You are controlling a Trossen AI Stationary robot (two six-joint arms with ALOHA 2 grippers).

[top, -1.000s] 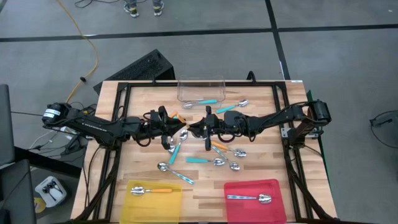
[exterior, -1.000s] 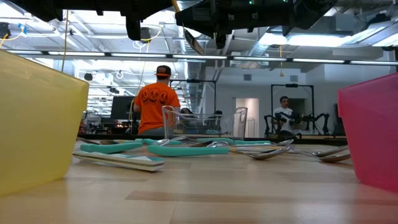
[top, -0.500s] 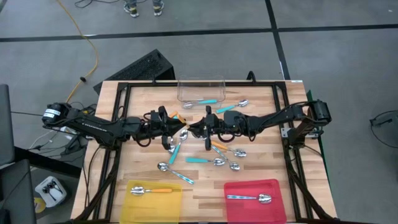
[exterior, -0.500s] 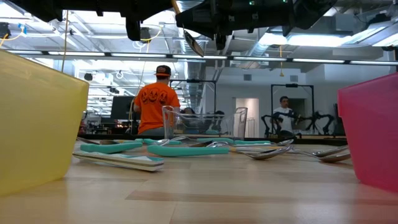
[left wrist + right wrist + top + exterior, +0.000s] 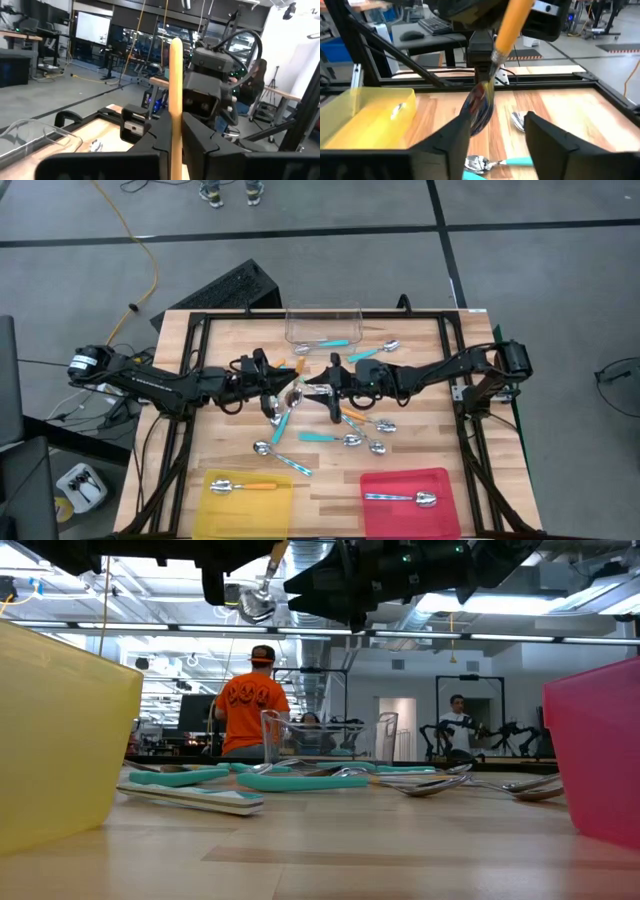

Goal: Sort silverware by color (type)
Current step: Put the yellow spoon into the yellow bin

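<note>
Spoons lie scattered across the middle of the wooden desk [image 5: 420, 360], with teal, orange and blue-and-white patterned handles. One orange-handled spoon [image 5: 492, 65] is up in the air between the two arms, over the centre of the desk. The left gripper [image 5: 172, 150] has its jaws pressed together on the orange handle, and the spoon's bowl hangs just beyond the fingertips of the right gripper [image 5: 492, 132], whose jaws stand spread apart, not gripping. This looks like a handover at mid-height. Another orange spoon already lies in the yellow tray [image 5: 215, 505] and a blue-and-white patterned one in the red tray [image 5: 445, 480], both at the front edge. A clear tub [image 5: 322, 313] at the back holds a teal spoon. The risk, as I judge it: the pinch sits high on a thin handle, so the spoon could swing or slip and drop back among the loose spoons below.
</note>
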